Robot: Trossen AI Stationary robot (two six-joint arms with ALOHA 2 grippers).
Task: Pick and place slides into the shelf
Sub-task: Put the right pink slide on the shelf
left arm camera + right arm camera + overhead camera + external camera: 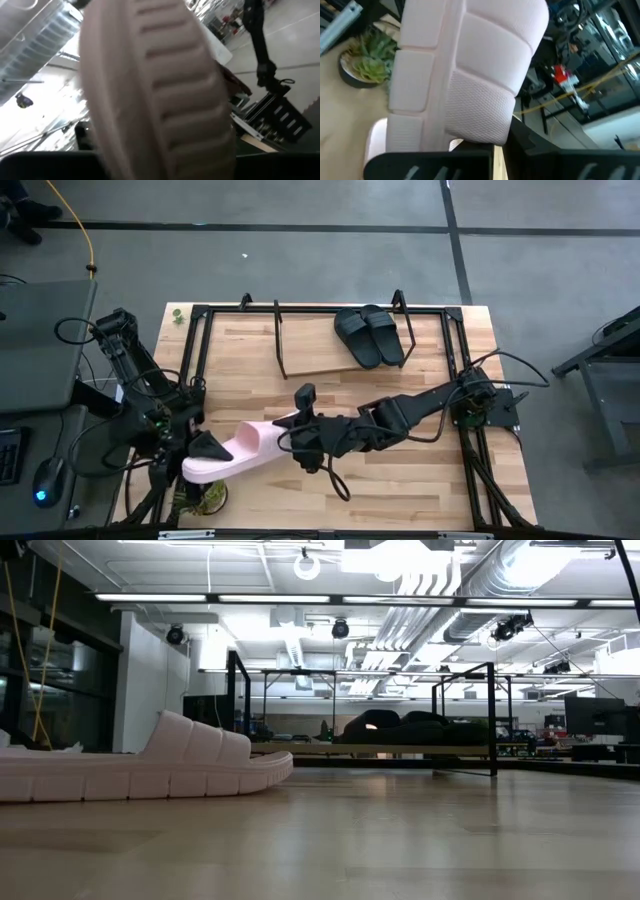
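Pink slide point(470, 75) filling the right wrist view, strap up close, held up in the air between the two grippers, above the near left of the table point(400, 480). Closing tight on its toe end, by the look of the high view: right gripper point(292, 440), jaws fully shut, seemingly pinching the strap edge. Sitting at the heel end, touching or just beside the sole: left gripper point(205, 446); part open, the left wrist view showing only ribbed sole.

Doing this step well, as a judgement:
- Confirming the right pinch is biting into strap material and not skating off the rim before carrying.
- Making sure the left gripper is letting go fully and backing clear of the heel, so as not to be dragging the slide sideways.
- Keeping the sole level; foam is likely to be flexing and swinging from a one-end grip.
- Steering wide of the plant point(370, 62) near the heel.
- Carrying toward the shelf point(310, 345) at the far side, well apart from here, and aiming for the bare board to the left of the black pair point(370, 335) already resting on its right part.
- Clearing the thin end hoops and rail while lowering toe first, then releasing only once the sole is resting flat.
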